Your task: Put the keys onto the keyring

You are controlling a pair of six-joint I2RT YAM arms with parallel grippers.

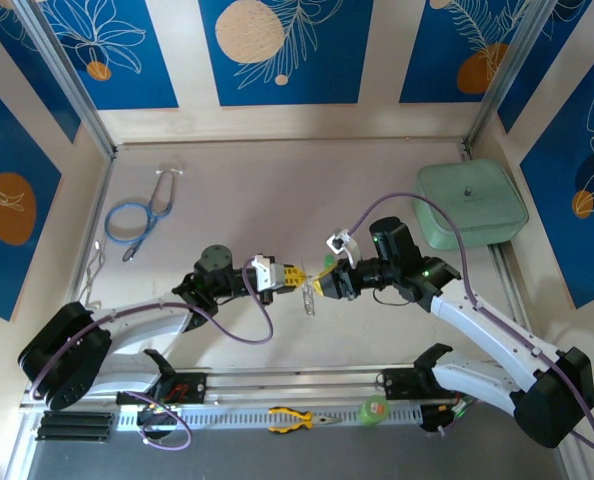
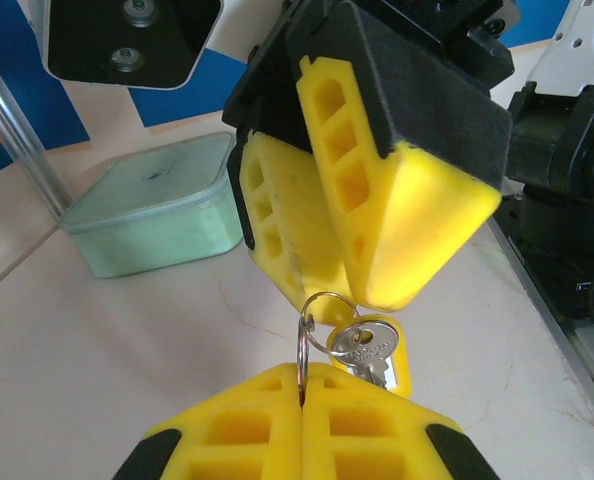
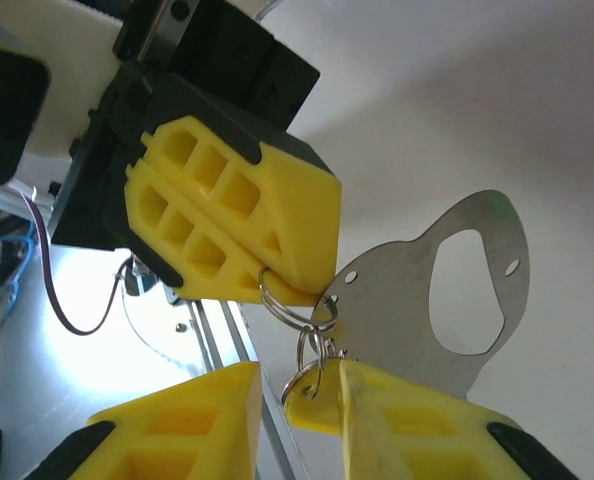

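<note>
Two fingers of my left gripper [image 2: 302, 380] are pressed together on the split ring [image 2: 302, 345]. My right gripper [image 3: 299, 380] has its fingers partly apart; the yellow-capped key [image 2: 369, 348] hangs on that ring between them.

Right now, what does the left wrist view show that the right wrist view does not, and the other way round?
Left wrist, not right wrist: a pale green lidded box on the table. Right wrist, not left wrist: a flat silver metal plate with a large cutout. Both: the left gripper shut on a silver ring, and the yellow-headed key hanging from it, near the right gripper.
</note>
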